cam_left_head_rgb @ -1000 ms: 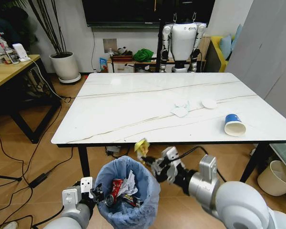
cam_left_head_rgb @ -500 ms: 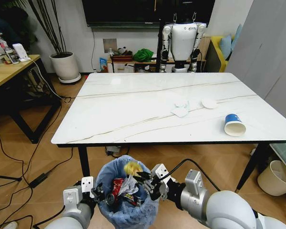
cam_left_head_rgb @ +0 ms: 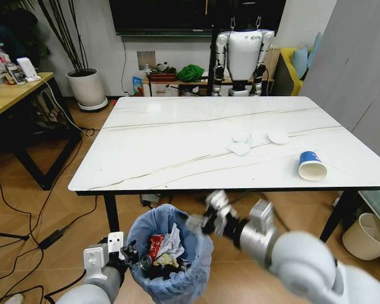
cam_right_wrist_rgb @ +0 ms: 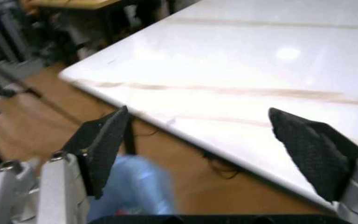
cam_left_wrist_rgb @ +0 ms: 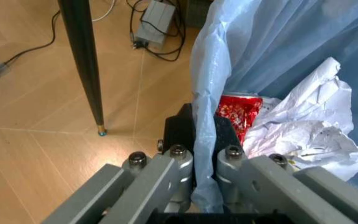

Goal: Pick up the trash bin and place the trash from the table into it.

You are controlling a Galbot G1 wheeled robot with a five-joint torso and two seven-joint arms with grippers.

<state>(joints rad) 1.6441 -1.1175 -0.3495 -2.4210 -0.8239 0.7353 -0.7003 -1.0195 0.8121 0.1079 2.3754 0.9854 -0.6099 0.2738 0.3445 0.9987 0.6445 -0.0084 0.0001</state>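
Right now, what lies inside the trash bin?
Inside the trash bin: a red can, crumpled white tissues and a yellow wrapper. Some dark items also show among them.

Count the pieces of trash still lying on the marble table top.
3: white tissues near the middle right, a white round lid just beyond them, and a blue-white paper cup tipped over near the front right edge. None looks hidden.

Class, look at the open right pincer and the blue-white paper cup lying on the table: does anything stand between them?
Nothing visible does. The right pincer is in front of the table edge, so that edge must be cleared before reaching the cup.
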